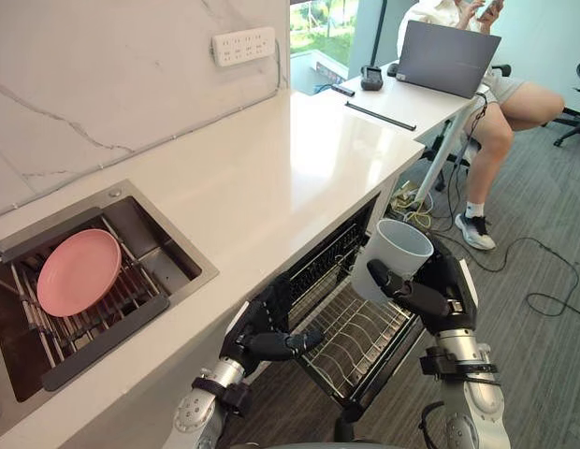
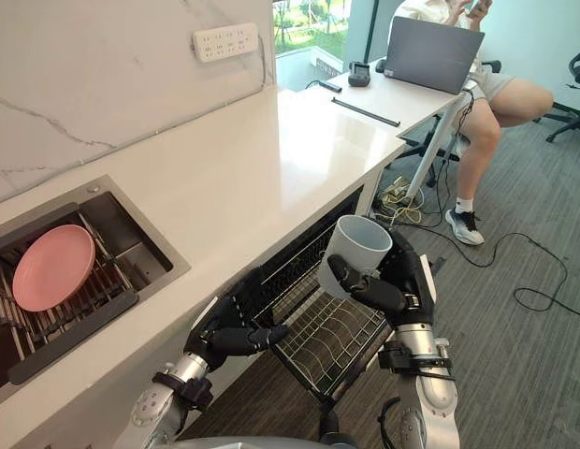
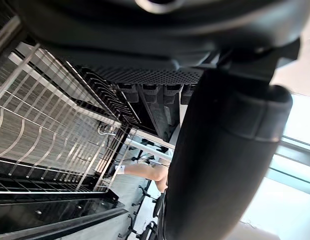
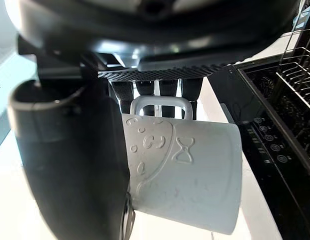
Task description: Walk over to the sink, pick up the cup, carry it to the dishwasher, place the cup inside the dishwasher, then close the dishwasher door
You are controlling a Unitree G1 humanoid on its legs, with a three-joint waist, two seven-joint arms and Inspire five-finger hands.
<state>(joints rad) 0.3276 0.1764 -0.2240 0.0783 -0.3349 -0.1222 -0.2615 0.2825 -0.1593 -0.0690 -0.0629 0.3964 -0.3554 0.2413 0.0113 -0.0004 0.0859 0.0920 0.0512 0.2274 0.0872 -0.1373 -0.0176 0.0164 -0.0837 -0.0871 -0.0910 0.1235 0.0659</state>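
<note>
my right hand (image 1: 430, 297) wrapped round the white cup (image 1: 395, 254), mouth up | dishwasher rack (image 1: 357, 329) just below it | left hand (image 1: 262, 339) open, empty, beside rack | raised squiggles on cup side

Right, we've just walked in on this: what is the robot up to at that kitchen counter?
The robot's right hand grips a white cup, opening upward, above the pulled-out wire rack of the open dishwasher under the counter. The cup is not yet set down. Its left hand is low by the rack's near side. A pink plate lies in the sink. Beyond the counter, a person sits behind a laptop.
</note>
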